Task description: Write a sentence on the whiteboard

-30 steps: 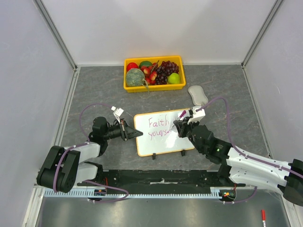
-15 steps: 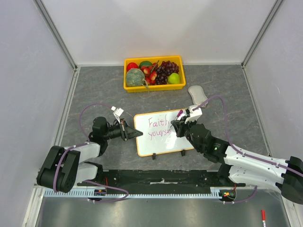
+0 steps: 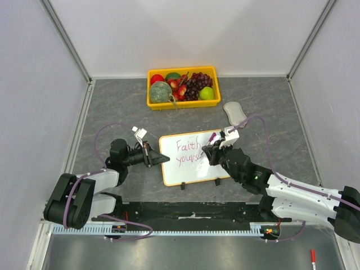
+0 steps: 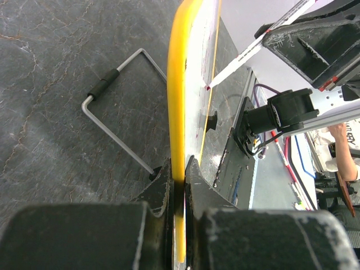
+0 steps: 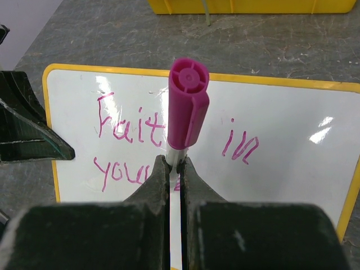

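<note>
The whiteboard (image 3: 188,172) stands tilted on its wire stand (image 4: 114,121) at the table's middle. My left gripper (image 3: 151,154) is shut on its yellow left rim (image 4: 177,101), the jaws pinching the edge (image 4: 179,171). The sentence (image 3: 188,151) is in pink; I read "Fait" and "in" on the upper line (image 5: 236,143) and "you…" below, the rest hidden behind the marker. My right gripper (image 3: 210,153) is shut on a white marker with a magenta end cap (image 5: 187,107), held over the board's lower line. Its tip touches the board (image 4: 209,86).
A yellow fruit tray (image 3: 152,104) holding a melon, grapes and other fruit sits at the back. A grey oval object (image 3: 235,112) lies right of the board. A red pen (image 3: 313,257) lies off the table at bottom right. Side walls enclose the table.
My right gripper has carried the marker a little to the left and down across the board. The left gripper and the board have stayed put.
</note>
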Motion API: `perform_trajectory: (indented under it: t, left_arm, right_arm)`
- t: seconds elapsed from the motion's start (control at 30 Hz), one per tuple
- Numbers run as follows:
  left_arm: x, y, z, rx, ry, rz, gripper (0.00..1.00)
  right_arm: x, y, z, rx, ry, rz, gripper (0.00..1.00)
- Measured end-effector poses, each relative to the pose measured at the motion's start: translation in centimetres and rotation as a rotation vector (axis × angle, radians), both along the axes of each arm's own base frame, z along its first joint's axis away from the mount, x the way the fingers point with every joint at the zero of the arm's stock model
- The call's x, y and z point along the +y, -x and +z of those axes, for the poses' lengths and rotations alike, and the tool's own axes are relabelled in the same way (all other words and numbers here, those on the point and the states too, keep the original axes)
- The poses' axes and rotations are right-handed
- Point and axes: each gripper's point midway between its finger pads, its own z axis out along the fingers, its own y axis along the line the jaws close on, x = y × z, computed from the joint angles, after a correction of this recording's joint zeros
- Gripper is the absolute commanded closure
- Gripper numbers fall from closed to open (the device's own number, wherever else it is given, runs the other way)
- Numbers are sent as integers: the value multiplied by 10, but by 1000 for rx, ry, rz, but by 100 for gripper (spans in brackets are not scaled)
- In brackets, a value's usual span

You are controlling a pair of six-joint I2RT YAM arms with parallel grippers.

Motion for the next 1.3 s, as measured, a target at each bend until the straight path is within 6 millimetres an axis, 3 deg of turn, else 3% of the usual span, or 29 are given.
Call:
perform_trajectory:
  t: [0.57,1.07,1.3]
  left_arm:
    - [0,0,0,0,0,0,98]
    - [0,0,0,-1,0,-1,98]
    - [0,0,0,-1,0,-1,98]
  right_arm:
    - [-13,4,-7,13,3,-29,100]
    - [-26,-7,30,-65,-6,-104,100]
    - [-27,-13,23,-54,27,-124,100]
